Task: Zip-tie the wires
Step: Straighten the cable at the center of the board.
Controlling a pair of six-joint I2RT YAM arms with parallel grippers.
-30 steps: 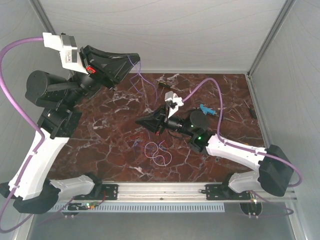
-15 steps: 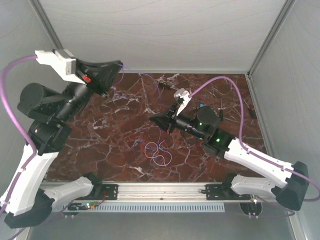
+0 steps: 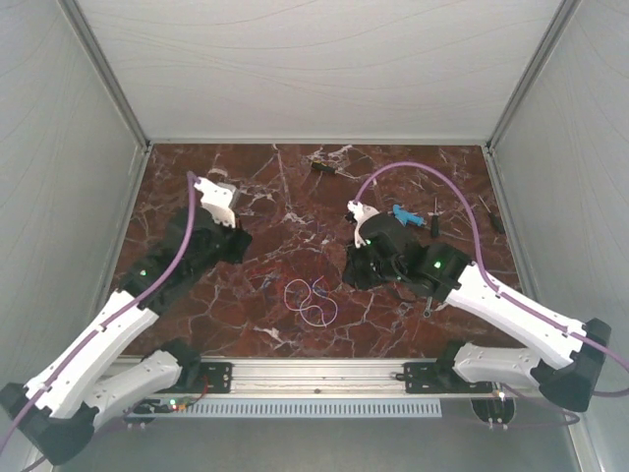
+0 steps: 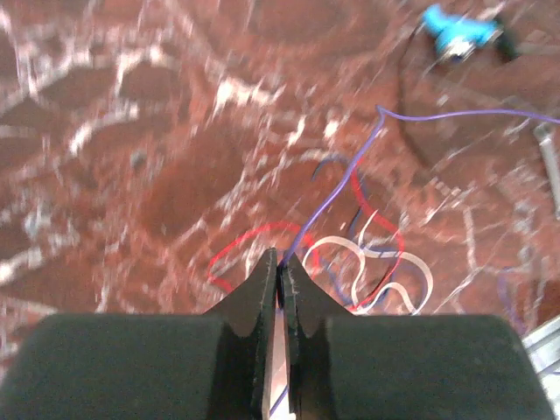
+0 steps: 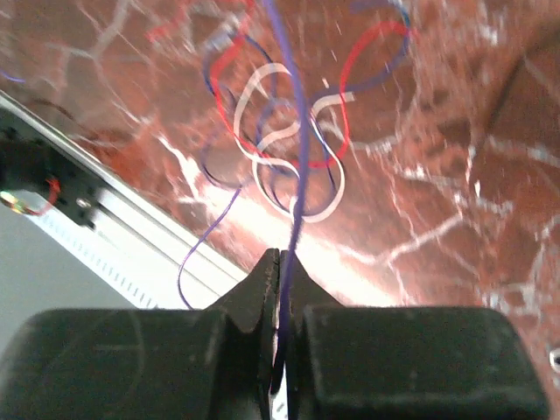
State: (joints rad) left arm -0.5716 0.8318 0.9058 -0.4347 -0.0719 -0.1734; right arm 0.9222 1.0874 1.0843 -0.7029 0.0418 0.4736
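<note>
Arms lowered; left gripper [image 4: 279, 258], right gripper [image 5: 280, 255] pinch wires [image 3: 311, 297].

No writing, label, brand mark, number or sign can be read in any of the three views
</note>
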